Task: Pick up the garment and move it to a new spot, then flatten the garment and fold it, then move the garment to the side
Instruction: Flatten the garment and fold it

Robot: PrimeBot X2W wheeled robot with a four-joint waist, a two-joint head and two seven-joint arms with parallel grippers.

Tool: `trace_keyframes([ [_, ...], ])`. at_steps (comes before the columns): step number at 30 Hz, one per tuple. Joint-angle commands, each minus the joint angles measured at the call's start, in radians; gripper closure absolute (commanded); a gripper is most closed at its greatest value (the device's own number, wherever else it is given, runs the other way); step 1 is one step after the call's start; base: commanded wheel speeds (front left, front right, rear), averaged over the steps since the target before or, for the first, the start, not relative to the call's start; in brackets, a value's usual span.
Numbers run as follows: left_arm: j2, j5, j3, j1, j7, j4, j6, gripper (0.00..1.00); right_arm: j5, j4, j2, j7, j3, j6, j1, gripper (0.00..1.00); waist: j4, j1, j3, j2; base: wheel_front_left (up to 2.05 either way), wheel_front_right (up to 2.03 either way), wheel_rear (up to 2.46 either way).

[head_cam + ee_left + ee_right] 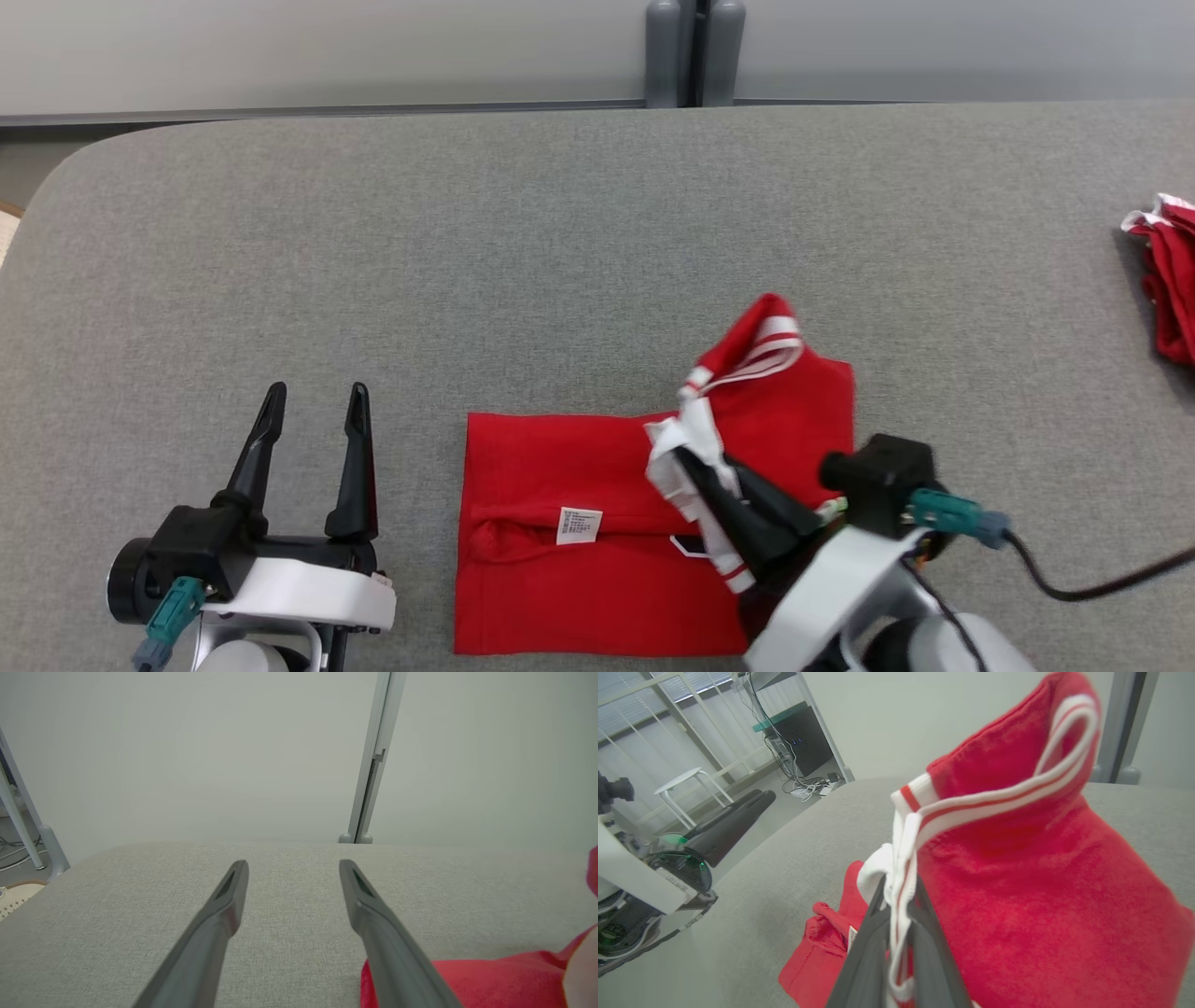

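Red garment (579, 569), striped trim in closed right fingers (742, 509); left fingers (357, 457) wide apart, empty.

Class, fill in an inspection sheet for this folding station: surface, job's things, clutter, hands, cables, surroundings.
Surface: grey fabric tabletop.
Job's things: red garment, partly folded, right part lifted by its white striped trim.
Clutter: second red cloth at the table's right edge.
Hands: left hand open, beside the garment; right hand shut on the garment's trim.
Cables: black cable trailing from right wrist.
Surroundings: pale wall, grey post, white stool.
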Motion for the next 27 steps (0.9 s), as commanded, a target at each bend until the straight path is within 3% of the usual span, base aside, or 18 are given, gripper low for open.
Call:
trace_keyframes([
  [1, -0.002, 0.008, 0.003, -0.013, -0.004, 0.003, -0.006, 0.00, 0.023, 0.027, 0.014, -0.010, 0.036, 0.000, -0.026, 1.00, 0.013, 0.0000, 0.006, 0.0000, 0.00, 0.00, 0.00],
  [6, -0.017, 0.012, 0.000, -0.029, -0.004, 0.012, -0.015, 0.00, 0.088, 0.155, 0.063, -0.053, 0.166, 0.000, -0.104, 1.00, 0.046, 0.0000, 0.021, 0.0000, 0.00, 0.00, 0.00],
  [12, -0.037, 0.021, 0.008, -0.042, -0.004, 0.024, -0.030, 0.00, 0.148, 0.295, 0.084, -0.108, 0.252, 0.000, -0.178, 1.00, 0.069, 0.0000, 0.036, 0.0000, 0.00, 0.00, 0.00],
  [13, -0.040, 0.019, 0.010, -0.043, -0.004, 0.025, -0.032, 0.00, 0.157, 0.312, 0.087, -0.120, 0.254, 0.000, -0.187, 0.81, 0.070, 0.0000, 0.038, 0.0000, 0.00, 0.00, 0.00],
  [14, -0.041, 0.021, 0.013, -0.043, -0.004, 0.028, -0.033, 0.00, 0.162, 0.330, 0.088, -0.129, 0.262, 0.000, -0.194, 0.68, 0.071, 0.0000, 0.039, 0.0000, 0.00, 0.00, 0.00],
  [15, -0.042, 0.024, 0.015, -0.043, -0.004, 0.030, -0.034, 0.00, 0.162, 0.341, 0.088, -0.142, 0.267, 0.000, -0.204, 0.05, 0.071, 0.0000, 0.039, 0.0000, 0.00, 0.00, 0.00],
  [16, -0.043, 0.026, 0.017, -0.043, -0.004, 0.032, -0.036, 0.00, 0.165, 0.347, 0.085, -0.157, 0.274, 0.000, -0.215, 0.00, 0.070, 0.0000, 0.040, 0.0000, 0.00, 0.00, 0.00],
  [22, -0.044, 0.038, 0.029, -0.047, -0.004, 0.039, -0.047, 0.00, 0.165, 0.311, 0.059, -0.308, 0.286, 0.000, -0.253, 0.00, 0.062, 0.0000, 0.037, 0.0000, 0.00, 0.00, 0.00],
  [27, -0.039, 0.053, 0.034, -0.048, -0.004, 0.044, -0.056, 0.00, 0.136, 0.280, 0.010, -0.441, 0.183, 0.000, -0.240, 0.00, 0.042, 0.0000, 0.024, 0.0000, 0.00, 0.00, 0.00],
])
